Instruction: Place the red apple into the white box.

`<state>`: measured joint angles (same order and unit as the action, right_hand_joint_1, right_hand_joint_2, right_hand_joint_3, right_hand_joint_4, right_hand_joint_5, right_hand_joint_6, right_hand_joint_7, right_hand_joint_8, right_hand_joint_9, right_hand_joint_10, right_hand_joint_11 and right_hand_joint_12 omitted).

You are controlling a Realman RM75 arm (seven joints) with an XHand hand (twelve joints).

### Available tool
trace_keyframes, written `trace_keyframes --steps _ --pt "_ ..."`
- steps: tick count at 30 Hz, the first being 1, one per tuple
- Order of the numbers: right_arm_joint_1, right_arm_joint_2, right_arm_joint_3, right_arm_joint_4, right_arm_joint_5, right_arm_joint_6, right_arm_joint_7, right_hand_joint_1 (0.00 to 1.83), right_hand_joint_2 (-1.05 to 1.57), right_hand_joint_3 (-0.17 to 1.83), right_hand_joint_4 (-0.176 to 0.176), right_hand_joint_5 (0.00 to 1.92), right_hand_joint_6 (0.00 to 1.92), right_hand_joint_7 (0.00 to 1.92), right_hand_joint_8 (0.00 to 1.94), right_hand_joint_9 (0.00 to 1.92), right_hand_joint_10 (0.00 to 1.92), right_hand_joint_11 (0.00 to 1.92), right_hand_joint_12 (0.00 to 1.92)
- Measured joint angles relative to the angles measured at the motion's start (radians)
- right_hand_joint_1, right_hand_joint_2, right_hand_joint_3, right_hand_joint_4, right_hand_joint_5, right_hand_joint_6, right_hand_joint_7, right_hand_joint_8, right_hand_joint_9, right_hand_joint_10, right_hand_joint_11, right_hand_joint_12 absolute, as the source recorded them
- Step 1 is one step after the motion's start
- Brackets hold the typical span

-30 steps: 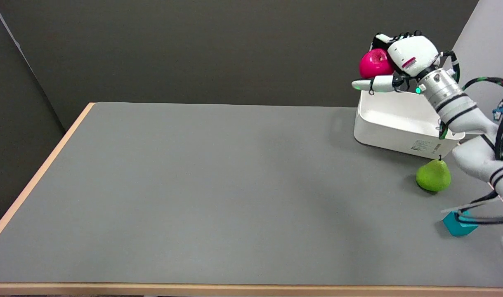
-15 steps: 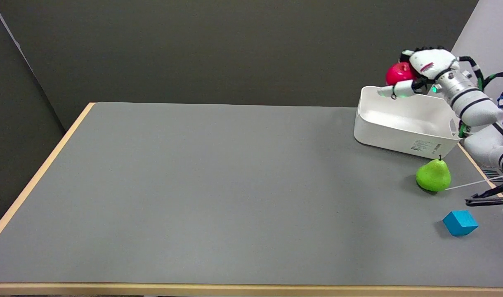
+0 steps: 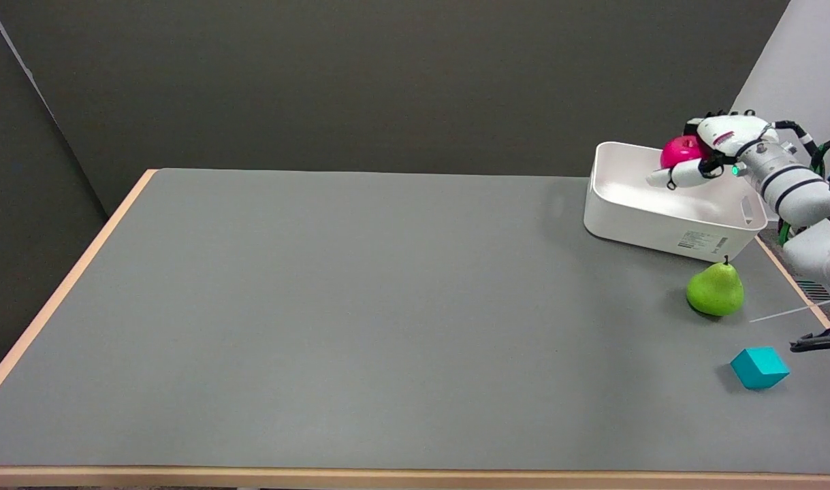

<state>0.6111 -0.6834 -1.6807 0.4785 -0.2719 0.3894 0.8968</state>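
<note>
The red apple [image 3: 679, 150] is held in my right hand [image 3: 711, 146], whose fingers wrap over its top and right side while the thumb reaches out under it to the left. Hand and apple hang over the far right part of the white box [image 3: 632, 207], which stands at the table's far right. The apple sits at about the level of the box's rim. Most of the apple's right half is hidden by the hand.
A green pear [image 3: 715, 289] stands just in front of the box. A teal cube [image 3: 759, 367] lies nearer, by the right edge. Black cables and my white forearm [image 3: 796, 190] run along the table's right side.
My right hand has carried the apple to the right and downward, from above the box's far left corner to low over its far right part.
</note>
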Motion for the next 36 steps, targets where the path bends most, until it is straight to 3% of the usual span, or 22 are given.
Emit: trace_keyframes --steps 2,4,6,20,25,27,29,33,36 --pt "-0.007 0.001 -0.001 -0.001 0.004 -0.003 0.007 0.40 0.68 0.87 0.083 0.11 0.33 0.14 0.27 0.15 0.67 0.15 1.29" --pt "-0.013 0.003 -0.001 -0.001 0.019 -0.005 0.014 0.37 0.66 0.87 0.091 0.07 0.31 0.02 0.22 0.05 0.58 0.05 1.21" --pt "-0.021 0.003 -0.001 0.000 0.040 -0.008 0.023 0.29 0.58 0.93 0.103 0.03 0.24 0.00 0.00 0.00 0.32 0.00 1.09" --pt "-0.071 0.009 0.001 0.035 0.138 -0.020 0.089 0.26 0.55 0.89 0.113 0.03 0.21 0.00 0.00 0.00 0.16 0.00 1.04" --pt "-0.083 0.010 0.004 0.058 0.153 -0.021 0.101 0.29 0.55 0.83 0.085 0.00 0.04 0.00 0.00 0.00 0.16 0.00 1.08" --pt "-0.088 0.010 0.006 0.066 0.158 -0.022 0.107 0.25 0.51 0.83 0.062 0.00 0.00 0.00 0.00 0.00 0.01 0.00 0.97" --pt "-0.092 0.010 0.008 0.074 0.166 -0.024 0.117 0.29 0.55 0.69 0.040 0.00 0.00 0.00 0.00 0.00 0.00 0.00 0.65" --pt "-0.101 0.010 0.013 0.084 0.199 -0.024 0.142 0.32 0.55 0.67 0.022 0.00 0.00 0.00 0.00 0.00 0.00 0.00 0.13" --pt "-0.109 0.009 0.019 0.089 0.229 -0.024 0.161 0.31 0.55 0.65 0.015 0.00 0.00 0.00 0.00 0.00 0.00 0.00 0.02"
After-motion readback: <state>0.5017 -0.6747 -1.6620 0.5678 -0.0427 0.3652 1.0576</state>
